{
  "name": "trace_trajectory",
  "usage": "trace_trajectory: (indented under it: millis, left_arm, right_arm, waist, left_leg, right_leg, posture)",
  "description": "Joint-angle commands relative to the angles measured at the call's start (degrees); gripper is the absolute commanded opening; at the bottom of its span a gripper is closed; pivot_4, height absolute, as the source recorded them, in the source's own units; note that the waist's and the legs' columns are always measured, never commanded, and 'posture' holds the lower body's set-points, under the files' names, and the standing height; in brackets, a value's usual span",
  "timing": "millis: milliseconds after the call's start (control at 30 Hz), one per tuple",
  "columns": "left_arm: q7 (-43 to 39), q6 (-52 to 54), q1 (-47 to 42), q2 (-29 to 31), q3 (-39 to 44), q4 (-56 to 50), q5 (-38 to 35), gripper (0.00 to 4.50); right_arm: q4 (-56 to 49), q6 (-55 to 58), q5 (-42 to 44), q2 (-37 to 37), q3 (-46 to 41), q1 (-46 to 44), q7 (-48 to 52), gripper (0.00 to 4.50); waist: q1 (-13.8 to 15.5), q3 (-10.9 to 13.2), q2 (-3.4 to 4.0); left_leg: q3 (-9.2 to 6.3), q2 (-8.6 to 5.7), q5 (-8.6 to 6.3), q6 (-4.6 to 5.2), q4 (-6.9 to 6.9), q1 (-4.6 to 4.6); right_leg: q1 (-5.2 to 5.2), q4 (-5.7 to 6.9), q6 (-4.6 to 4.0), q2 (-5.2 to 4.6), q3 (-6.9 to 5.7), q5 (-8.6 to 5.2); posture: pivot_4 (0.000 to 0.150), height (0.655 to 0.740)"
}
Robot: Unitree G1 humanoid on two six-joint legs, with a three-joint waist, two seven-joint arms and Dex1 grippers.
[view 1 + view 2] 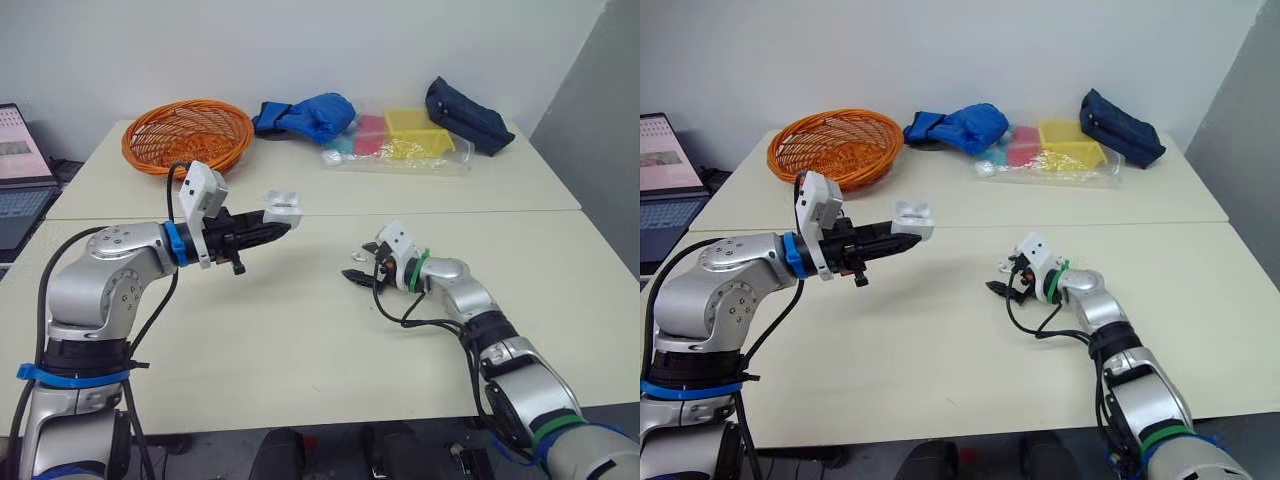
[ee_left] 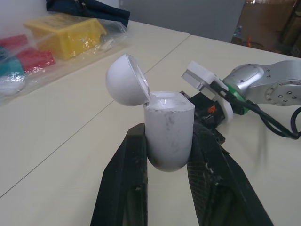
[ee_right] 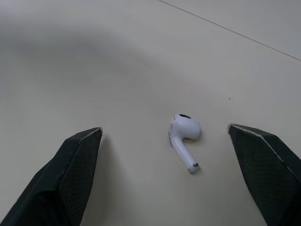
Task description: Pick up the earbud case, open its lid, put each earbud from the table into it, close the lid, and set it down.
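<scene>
While my left fingers pinch the earbud case, lid open, above the tabletop, my right fingers sit spread either side of one earbud lying there. Loading step: next, close gently and carry it left.

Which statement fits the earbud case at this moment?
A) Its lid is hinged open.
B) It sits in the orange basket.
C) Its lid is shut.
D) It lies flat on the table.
A: the left wrist view shows the earbud case clamped in the left gripper, with its rounded lid tipped back from the body.
</scene>
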Motion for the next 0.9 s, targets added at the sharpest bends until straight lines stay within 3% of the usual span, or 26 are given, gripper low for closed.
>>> trace_trajectory:
  millis: [33,100,200,500,533,700,833,900]
  left_arm:
    - [-0.4,-0.8,-1.3,0.7,0.8,-0.9,-0.7,0.75]
    - [-0.4,-0.8,-1.4,0.8,0.9,-0.8,-0.7,0.75]
    - [-0.7,-1.1,-1.2,0.8,0.6,-0.7,-0.5,0.75]
    - [-1.1,-2.0,-1.0,0.4,-0.5,0.1,0.2,0.75]
    - [-1.2,-2.2,-1.0,0.3,-0.6,0.3,0.3,0.75]
    - [-1.2,-2.2,-1.4,-0.1,-1.0,0.5,0.1,0.75]
    - [-1.2,-2.1,-0.9,0.1,-1.4,-0.2,0.0,0.75]
    - [-1.3,-2.2,-0.4,0.3,-1.4,-0.5,-0.1,0.75]
  right_arm:
    - [5.2,-4.2,-2.4,0.0,-0.6,-1.8,0.6,4.46]
    - [6.4,-5.9,-3.0,0.2,-0.6,-2.0,1.3,4.46]
    - [7.8,-6.2,-2.9,1.0,-1.4,-1.8,0.6,3.82]
    - [10.3,-6.8,-3.7,2.2,-3.5,-2.5,-1.2,0.59]
    - [9.8,-6.8,-3.6,2.2,-3.6,-2.3,-0.8,0.4]
    - [4.3,-5.5,-3.7,0.5,-3.7,-0.1,1.6,0.4]
    - [-14.0,2.8,-3.5,-7.1,-2.6,6.6,6.5,0.4]
    - [-28.5,9.3,-1.0,-14.6,-3.2,12.0,11.7,0.4]
  waist:
    - [0.0,0.0,0.0]
    - [0.0,0.0,0.0]
    - [0.0,0.0,0.0]
    - [0.0,0.0,0.0]
    - [0.0,0.0,0.0]
    - [0.0,0.0,0.0]
    - [0.8,0.0,0.02]
    - [1.1,0.0,0.03]
  left_leg:
    - [0.0,0.0,0.0,0.0,0.0,0.01]
    - [-0.03,-0.01,0.0,0.0,0.01,0.04]
    - [-0.01,-0.01,0.0,0.0,0.02,0.09]
    - [-0.01,-0.01,0.0,-0.01,-0.02,0.12]
    - [0.0,0.0,0.0,-0.01,-0.02,0.15]
    - [-0.01,-0.01,0.0,-0.01,-0.01,0.23]
    - [-0.03,-0.06,0.0,-0.02,-0.06,0.14]
    - [-0.07,-0.09,-0.01,-0.02,-0.04,-0.06]
  right_leg:
    - [0.01,0.02,0.0,0.0,0.01,0.0]
    - [0.04,0.04,0.0,0.0,-0.02,0.0]
    - [0.09,0.06,0.0,-0.01,0.0,0.0]
    - [0.1,0.04,-0.03,-0.02,0.01,-0.02]
    - [0.11,0.06,-0.03,-0.02,0.02,-0.02]
    - [0.15,0.14,-0.05,-0.02,0.02,-0.03]
    - [0.13,0.1,-0.02,-0.08,-0.02,-0.13]
    - [0.05,0.0,0.0,-0.15,-0.08,-0.15]
  posture:
    - [0.15,0.74]
    - [0.15,0.74]
    - [0.15,0.74]
    - [0.15,0.74]
    - [0.15,0.74]
    - [0.15,0.74]
    - [0.15,0.74]
    - [0.15,0.74]
